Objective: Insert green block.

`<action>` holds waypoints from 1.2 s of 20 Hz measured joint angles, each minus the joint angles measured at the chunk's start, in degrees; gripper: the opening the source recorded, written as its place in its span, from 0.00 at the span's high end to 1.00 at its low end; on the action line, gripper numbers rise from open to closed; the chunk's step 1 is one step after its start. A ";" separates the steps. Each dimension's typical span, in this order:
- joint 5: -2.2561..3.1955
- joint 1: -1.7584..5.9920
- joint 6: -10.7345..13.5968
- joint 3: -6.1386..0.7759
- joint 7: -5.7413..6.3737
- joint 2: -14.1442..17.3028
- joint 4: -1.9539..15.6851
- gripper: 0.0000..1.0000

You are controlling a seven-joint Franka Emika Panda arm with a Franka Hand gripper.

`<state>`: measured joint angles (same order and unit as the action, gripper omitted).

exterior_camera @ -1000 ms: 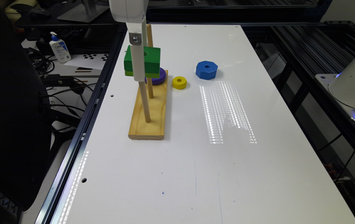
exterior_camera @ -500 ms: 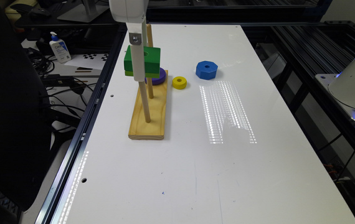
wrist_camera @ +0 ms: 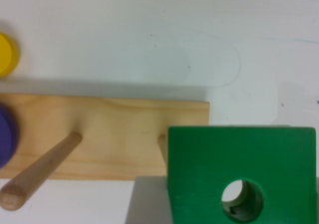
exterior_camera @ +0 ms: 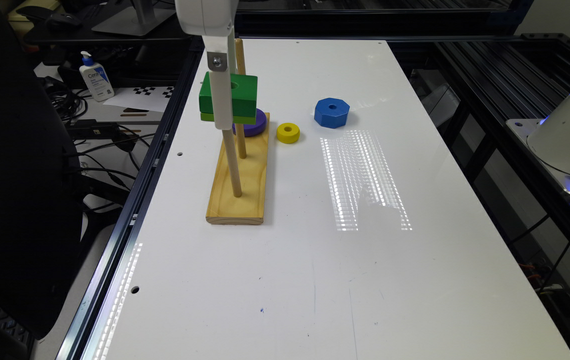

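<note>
The green block hangs in the air above the wooden base, carried by the gripper, whose white finger crosses the block's near face in the exterior view. From the wrist camera the block shows with its round hole facing up and pale grey finger surfaces at its sides; I take it the pincer is clamped on the block, since nothing else holds it up.

Two wooden pegs rise from the base. The near peg runs up behind the block's lower edge, and the far peg stands just behind the block. In the wrist view one peg leans well clear of the block, while the other disappears under the block's edge, so the hole does not look centred over a peg tip yet, though I cannot be sure.

A purple ring lies at the far end of the base, a yellow ring sits on the white table just beside it, and a blue block rests a little farther toward the exterior view's right.

The step in hand is lining up the hole over a peg. The next move calls for a small sideways correction, then a straight descent with the block kept level.

Compared with a second ago, nothing has visibly shifted: arm and block sit in the same spot.
</note>
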<state>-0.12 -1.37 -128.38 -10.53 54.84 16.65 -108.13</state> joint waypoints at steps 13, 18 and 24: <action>0.45 0.45 0.07 0.02 0.00 0.01 -0.01 1.00; 0.67 0.74 0.11 0.24 -0.01 0.01 -0.03 1.00; 0.73 1.00 0.11 0.55 -0.22 0.01 -0.03 1.00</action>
<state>0.61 -0.37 -128.27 -9.98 54.62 16.66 -108.16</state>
